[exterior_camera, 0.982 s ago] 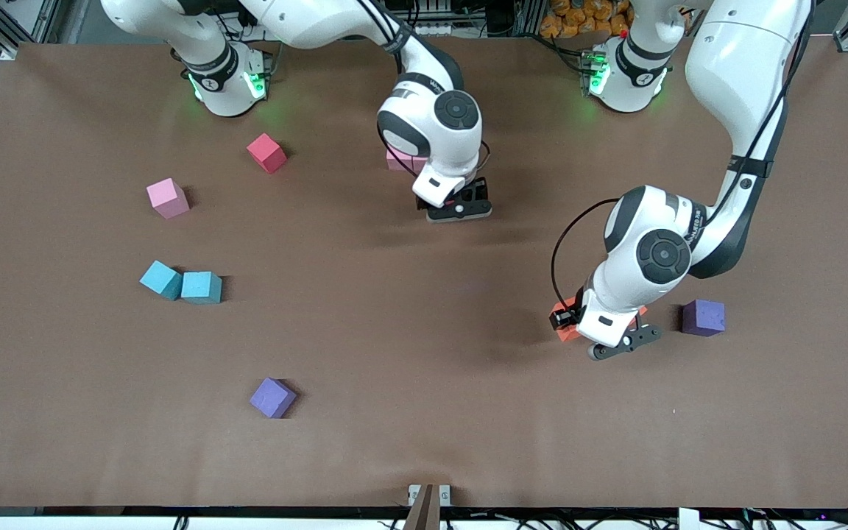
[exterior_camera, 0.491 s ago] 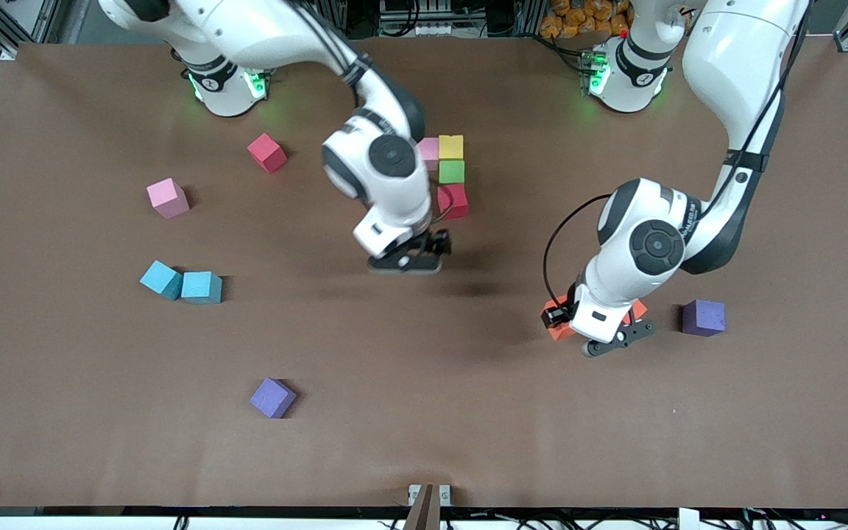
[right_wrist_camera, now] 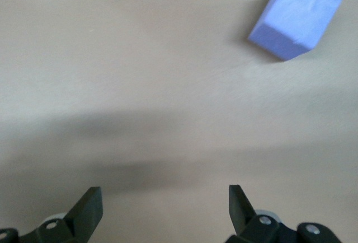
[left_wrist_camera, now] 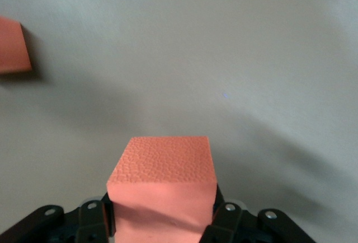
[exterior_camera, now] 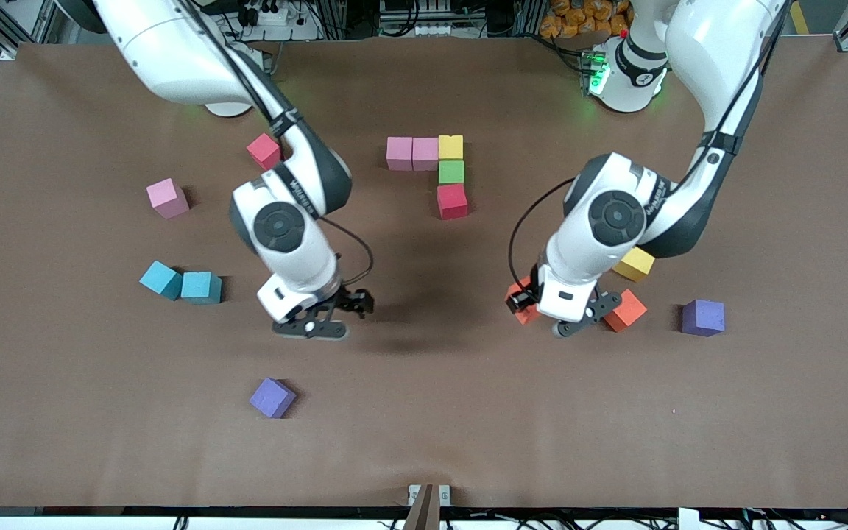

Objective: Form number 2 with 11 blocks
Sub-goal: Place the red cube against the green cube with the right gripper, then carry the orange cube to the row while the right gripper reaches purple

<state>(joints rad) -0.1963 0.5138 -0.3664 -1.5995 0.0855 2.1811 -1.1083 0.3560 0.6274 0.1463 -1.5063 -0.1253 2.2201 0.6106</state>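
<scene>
While left gripper (exterior_camera: 577, 318) apparently lifted orange block (left_wrist_camera: 163, 190), right gripper (exterior_camera: 319, 322) swung away, jaws wide.

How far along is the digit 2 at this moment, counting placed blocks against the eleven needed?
Five of eleven blocks are placed: two pink, a yellow, a green and a red, forming the top bar and upper stroke. In hand: the left gripper holds an orange cube above the table. The right gripper is open over bare table near a purple cube. Six remain.
</scene>
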